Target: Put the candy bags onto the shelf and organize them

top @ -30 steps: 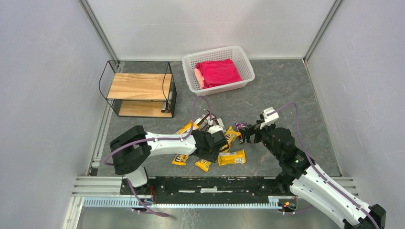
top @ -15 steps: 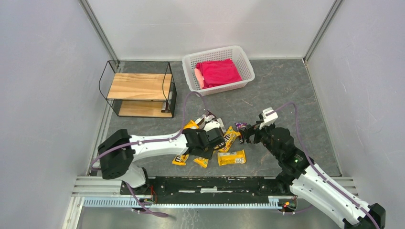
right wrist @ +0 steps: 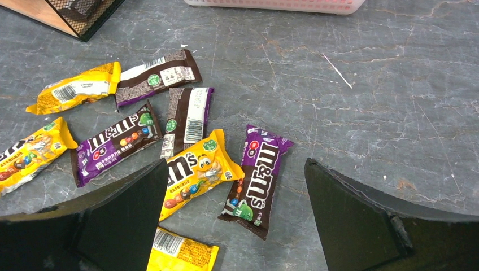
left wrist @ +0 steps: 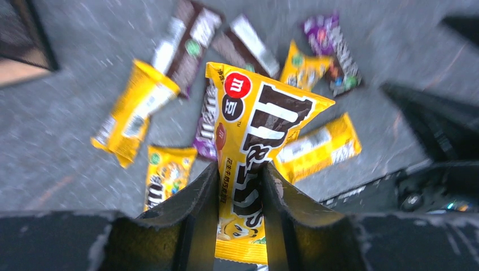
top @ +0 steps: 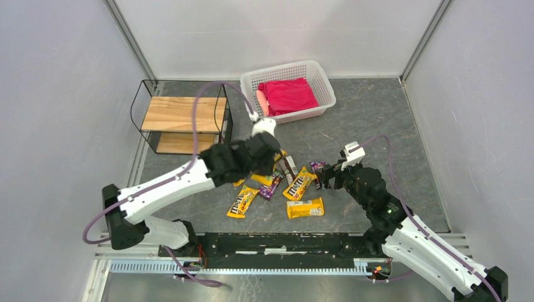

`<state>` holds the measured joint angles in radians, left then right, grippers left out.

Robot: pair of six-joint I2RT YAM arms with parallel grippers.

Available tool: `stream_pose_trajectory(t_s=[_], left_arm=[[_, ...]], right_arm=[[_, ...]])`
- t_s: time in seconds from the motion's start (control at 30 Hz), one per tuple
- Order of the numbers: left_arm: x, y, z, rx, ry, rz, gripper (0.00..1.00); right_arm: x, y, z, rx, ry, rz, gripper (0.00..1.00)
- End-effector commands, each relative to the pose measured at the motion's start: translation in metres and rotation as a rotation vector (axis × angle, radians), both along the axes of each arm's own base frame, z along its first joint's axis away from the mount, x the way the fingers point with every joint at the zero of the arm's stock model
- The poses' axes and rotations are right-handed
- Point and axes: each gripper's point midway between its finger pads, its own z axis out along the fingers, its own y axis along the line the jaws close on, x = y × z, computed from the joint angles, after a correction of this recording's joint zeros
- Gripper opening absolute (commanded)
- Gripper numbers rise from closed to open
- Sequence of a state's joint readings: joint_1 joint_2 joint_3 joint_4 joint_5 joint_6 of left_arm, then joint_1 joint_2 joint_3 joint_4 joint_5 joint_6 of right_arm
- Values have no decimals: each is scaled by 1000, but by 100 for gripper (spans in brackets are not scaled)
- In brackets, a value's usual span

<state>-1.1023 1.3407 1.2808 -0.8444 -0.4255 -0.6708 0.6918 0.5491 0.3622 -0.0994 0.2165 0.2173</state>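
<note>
My left gripper (top: 267, 153) is shut on a yellow candy bag (left wrist: 257, 130) and holds it above the pile; its own view (left wrist: 240, 183) shows the bag pinched between both fingers. Several more candy bags lie on the grey floor: a yellow one (top: 305, 207), another yellow one (top: 242, 202) and a purple one (top: 271, 187). My right gripper (top: 322, 177) is open and empty, low over a purple bag (right wrist: 257, 178) and a yellow bag (right wrist: 195, 172). The shelf (top: 182, 123) stands at the back left with a dark candy bag on its lower wooden board and the upper one bare.
A white perforated basket (top: 249, 95) holding a red cloth (top: 288, 95) stands at the back centre, right of the shelf. Grey walls close in the left, right and back. A black rail runs along the near edge (top: 271, 242).
</note>
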Motion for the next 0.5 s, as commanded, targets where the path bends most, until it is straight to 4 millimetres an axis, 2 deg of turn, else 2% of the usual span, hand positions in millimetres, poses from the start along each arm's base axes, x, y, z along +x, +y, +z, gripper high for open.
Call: stream_pose_trajectory(t_s=[0.0,0.17,0.23,0.37,0.47], left_arm=[[48,43,83,0,-200,69,38],[100,90,139,3,-316,167,37],[123,119,153,32,-366,241,35],[157,173,170,83,-427,385,32],[171,205,177,78,-450,475,32]], right_arm=[[6,-1,18,12,-42,-16,98],[5,-1,17,16,-36,-15,98],[4,-1,17,19,-34,-16,98],[4,0,16,21,-32,-13,98],[3,0,13,15,-25,-9,98]])
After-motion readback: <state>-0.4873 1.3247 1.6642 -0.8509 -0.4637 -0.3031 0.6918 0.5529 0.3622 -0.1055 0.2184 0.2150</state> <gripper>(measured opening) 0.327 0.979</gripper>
